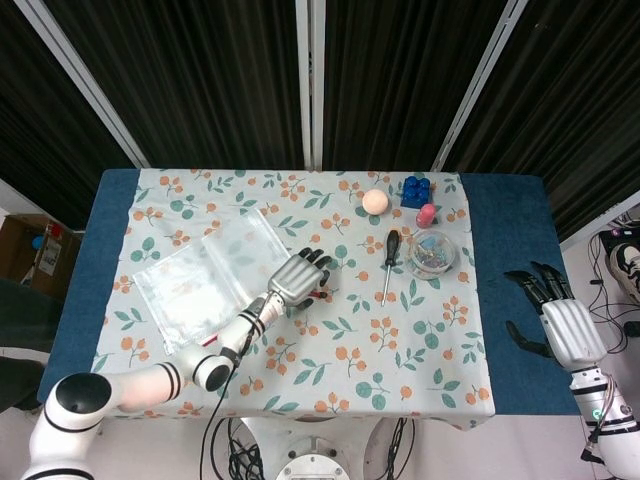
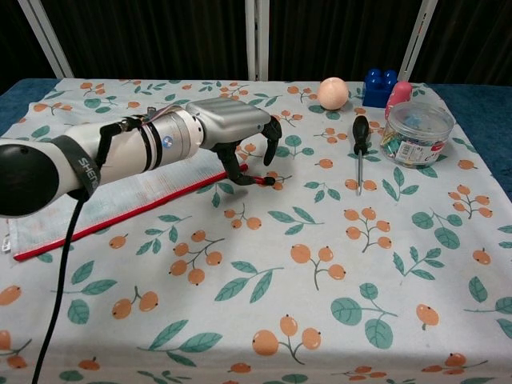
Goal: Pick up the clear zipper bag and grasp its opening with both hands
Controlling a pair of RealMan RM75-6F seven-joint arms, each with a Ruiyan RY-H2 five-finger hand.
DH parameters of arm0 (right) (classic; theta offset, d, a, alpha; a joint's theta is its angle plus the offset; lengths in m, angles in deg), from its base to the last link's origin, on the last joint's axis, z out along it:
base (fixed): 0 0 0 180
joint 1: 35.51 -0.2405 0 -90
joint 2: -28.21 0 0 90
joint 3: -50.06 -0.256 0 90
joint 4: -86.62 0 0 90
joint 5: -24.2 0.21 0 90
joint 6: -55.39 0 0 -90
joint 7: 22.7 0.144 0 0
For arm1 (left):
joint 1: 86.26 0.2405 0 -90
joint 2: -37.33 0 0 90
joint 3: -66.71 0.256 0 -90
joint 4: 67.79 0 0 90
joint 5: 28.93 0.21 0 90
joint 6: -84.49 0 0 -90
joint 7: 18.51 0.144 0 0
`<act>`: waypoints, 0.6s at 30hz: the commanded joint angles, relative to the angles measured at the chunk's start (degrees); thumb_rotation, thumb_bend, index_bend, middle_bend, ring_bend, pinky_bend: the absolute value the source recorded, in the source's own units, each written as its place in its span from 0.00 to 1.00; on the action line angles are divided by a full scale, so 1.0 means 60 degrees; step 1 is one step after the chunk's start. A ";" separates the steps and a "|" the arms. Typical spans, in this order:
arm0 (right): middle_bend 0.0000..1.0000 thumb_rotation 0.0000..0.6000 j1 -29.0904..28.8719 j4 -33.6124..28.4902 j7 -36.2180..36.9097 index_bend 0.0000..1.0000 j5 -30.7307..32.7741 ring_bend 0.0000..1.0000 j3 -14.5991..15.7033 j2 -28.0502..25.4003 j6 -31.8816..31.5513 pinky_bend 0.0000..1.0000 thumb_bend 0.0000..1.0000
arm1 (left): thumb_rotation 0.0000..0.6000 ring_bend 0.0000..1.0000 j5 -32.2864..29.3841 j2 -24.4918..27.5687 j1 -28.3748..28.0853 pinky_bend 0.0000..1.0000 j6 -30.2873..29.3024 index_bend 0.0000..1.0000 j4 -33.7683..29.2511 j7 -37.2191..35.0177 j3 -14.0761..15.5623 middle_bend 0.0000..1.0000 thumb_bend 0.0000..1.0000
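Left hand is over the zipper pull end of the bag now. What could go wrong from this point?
1. The bag lies flat on the tablecloth; the left hand may pinch cloth along with it, or slide off the thin red pull.
2. The right hand sits off the table's right edge, far from the opening, so a two-handed grasp needs a long reach past the screwdriver and jar.
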 commanded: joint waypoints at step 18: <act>0.16 1.00 0.0055 0.0219 0.0236 0.17 0.0036 0.00 0.0016 0.0037 -0.0066 0.00 0.29 | 1.00 0.09 -0.1823 -0.0430 -0.0345 0.16 -0.0063 0.51 0.0478 0.1045 0.0266 0.14 0.33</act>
